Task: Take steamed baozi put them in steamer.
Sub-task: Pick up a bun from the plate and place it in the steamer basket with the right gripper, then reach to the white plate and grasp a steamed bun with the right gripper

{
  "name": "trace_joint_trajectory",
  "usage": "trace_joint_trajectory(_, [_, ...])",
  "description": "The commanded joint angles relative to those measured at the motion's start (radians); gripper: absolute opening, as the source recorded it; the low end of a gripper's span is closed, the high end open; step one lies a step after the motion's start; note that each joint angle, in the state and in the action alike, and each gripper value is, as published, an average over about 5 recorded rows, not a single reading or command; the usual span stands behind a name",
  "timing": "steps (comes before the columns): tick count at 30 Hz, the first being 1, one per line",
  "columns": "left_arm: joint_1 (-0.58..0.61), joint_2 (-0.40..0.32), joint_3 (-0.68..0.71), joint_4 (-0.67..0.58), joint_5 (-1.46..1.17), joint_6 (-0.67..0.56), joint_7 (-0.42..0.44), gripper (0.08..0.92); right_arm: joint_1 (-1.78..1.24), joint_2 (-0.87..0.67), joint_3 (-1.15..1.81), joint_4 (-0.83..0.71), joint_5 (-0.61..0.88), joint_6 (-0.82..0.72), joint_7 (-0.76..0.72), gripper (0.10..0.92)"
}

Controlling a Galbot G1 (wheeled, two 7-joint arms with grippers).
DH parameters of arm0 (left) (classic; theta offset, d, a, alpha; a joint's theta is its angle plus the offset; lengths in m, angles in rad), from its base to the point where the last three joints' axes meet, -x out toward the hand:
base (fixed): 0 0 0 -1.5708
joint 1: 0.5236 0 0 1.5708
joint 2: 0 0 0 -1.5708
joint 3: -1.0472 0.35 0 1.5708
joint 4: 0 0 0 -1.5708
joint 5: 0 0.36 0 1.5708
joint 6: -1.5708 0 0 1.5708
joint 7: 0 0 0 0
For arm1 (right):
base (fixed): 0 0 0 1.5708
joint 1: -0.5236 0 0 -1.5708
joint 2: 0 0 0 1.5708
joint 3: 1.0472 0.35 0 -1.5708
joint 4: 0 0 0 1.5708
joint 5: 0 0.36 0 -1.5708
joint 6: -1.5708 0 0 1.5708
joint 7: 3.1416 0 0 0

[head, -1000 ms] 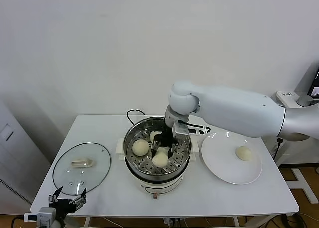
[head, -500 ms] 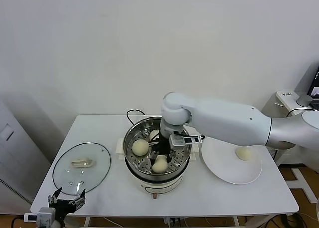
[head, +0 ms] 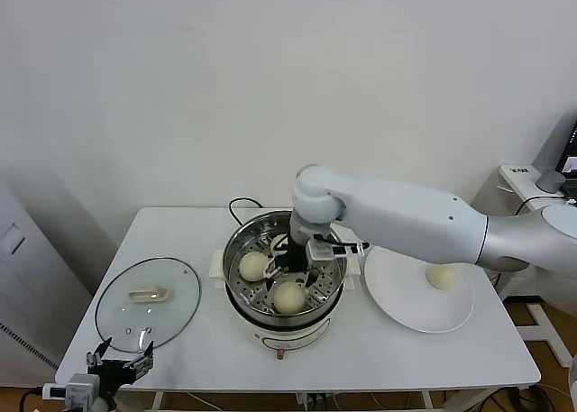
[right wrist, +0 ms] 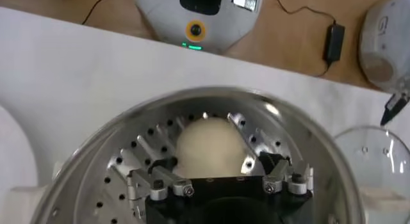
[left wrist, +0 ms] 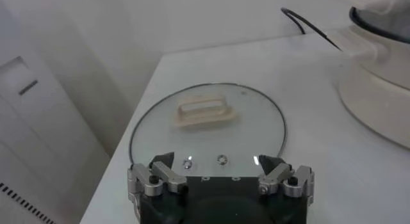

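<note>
Three baozi visible in steamer [head: 236, 250] on perforated tray: one at left [head: 254, 266], one at front [head: 288, 297], one behind, partly hidden [head: 278, 244]. Right claw [head: 297, 275] inside pot, jaws spread wide above front bun, gripping nothing. One baozi [head: 440, 276] left on plate [head: 397, 299]. Left claw [head: 121, 361] idle, open, at surface [head: 379, 358] edge near glass lid [head: 126, 317]. Judgement: task mostly done, last bun remains.
</note>
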Motion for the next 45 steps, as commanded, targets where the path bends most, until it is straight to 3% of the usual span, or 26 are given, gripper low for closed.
trace_joint_trajectory(1, [-0.002, 0.000, -0.002, -0.005, -0.001, 0.000, 0.000, 0.823, 0.095, -0.052, 0.093, -0.203, 0.150, -0.120, -0.025, 0.823])
trace_joint_trajectory(7, [0.000, 0.001, -0.002, -0.007, -0.001, -0.001, 0.000, 0.823, 0.166, -0.156, 0.017, -0.366, 0.311, -0.302, -0.066, 0.823])
trace_joint_trajectory(18, [-0.005, 0.006, 0.000, -0.006, -0.001, -0.001, 0.000, 0.823, 0.129, -0.283, -0.034, -0.552, 0.328, -0.378, -0.135, 0.823])
trace_joint_trajectory(28, [-0.009, 0.006, 0.003, -0.001, -0.002, 0.000, 0.000, 0.823, -0.014, -0.285, 0.017, -0.707, 0.230, -0.361, -0.119, 0.823])
trace_joint_trajectory(45, [-0.008, 0.007, 0.003, 0.000, -0.003, 0.000, 0.000, 0.823, -0.261, -0.246, 0.233, -0.844, 0.019, -0.338, -0.046, 0.823])
